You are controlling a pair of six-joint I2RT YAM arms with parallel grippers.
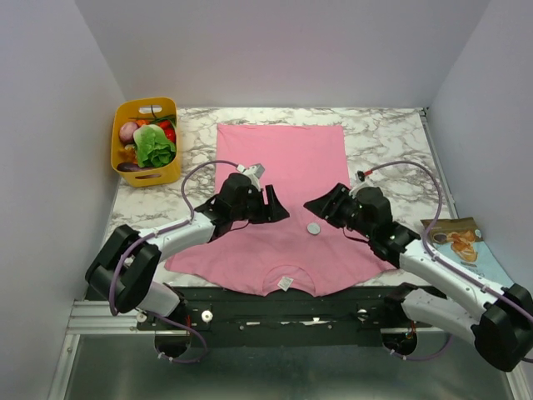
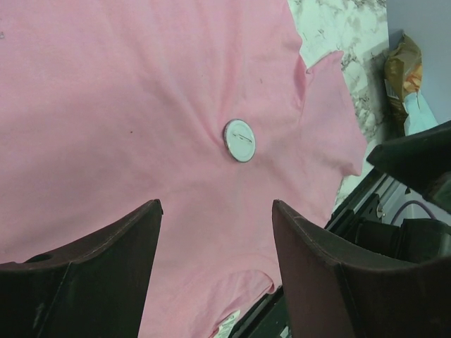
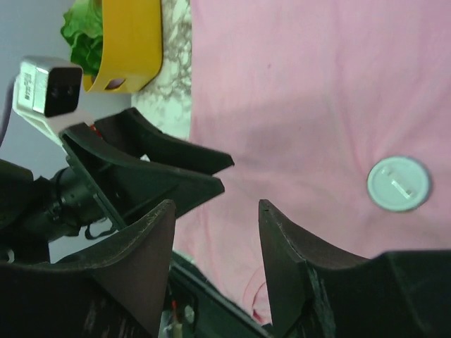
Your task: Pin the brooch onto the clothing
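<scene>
Left gripper: jaws apart, nothing held, positioned over the clothing toward the worktop's near edge. Right gripper: jaws apart, empty, facing the left. The brooch lies pin side up on the clothing, between the grippers, just beside the right one, touching neither.

Brooch lies bare on shirt. Left gripper, jaws apart, just left of brooch; right gripper, jaws apart, just right-behind it. Only a narrow gap btwn the 2. Shirt beyond brooch flat, open. Basket well off, far-left.
</scene>
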